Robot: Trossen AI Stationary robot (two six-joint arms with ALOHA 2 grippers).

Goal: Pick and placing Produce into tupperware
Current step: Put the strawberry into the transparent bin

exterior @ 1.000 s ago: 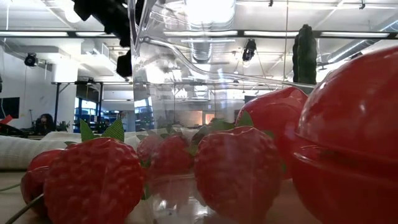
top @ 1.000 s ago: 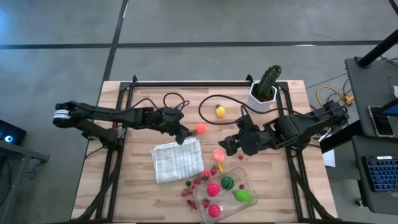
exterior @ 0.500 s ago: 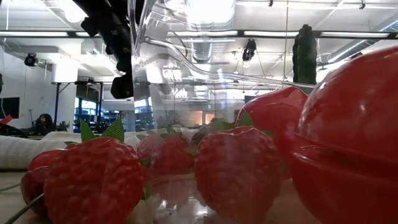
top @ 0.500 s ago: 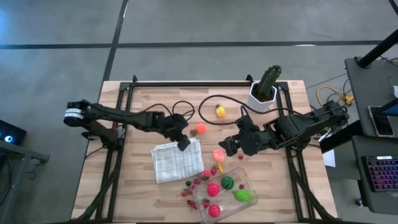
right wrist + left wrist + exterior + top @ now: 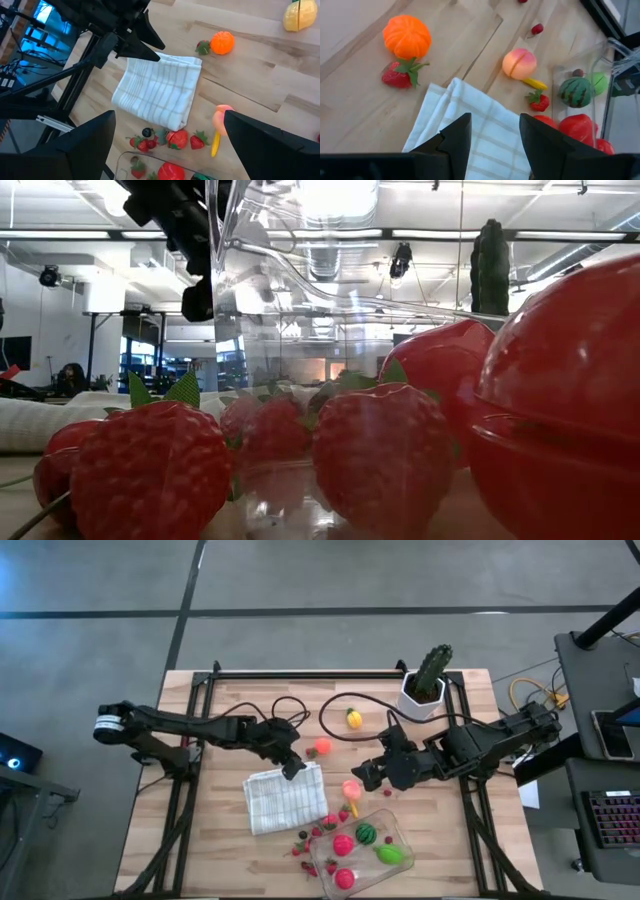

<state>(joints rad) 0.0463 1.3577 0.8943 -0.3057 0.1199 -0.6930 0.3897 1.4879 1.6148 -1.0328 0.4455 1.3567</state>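
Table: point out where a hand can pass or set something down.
Bare wood lies left of the folded cloth and between the orange and the table's far edge. Crowded: loose strawberries between cloth and tupperware, near the right gripper.

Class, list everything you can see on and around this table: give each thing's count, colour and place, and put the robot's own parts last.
Container: one, clear, near table edge; holds pink, red, striped green and bright green toys.
Cloth: one, white checked, folded, table middle.
Orange: one, orange, beyond cloth.
Strawberry: one, red, touching the orange.
Peach: one, pink-orange, between cloth and container.
Lemon: one, yellow, near cactus.
Small berries: several, red, scattered between cloth and container.
Cactus: one, dark green, white pot, far corner.
Left pincer: dark, narrowly open, over cloth's corner, empty.
Right pincer: dark, open, empty, by peach.
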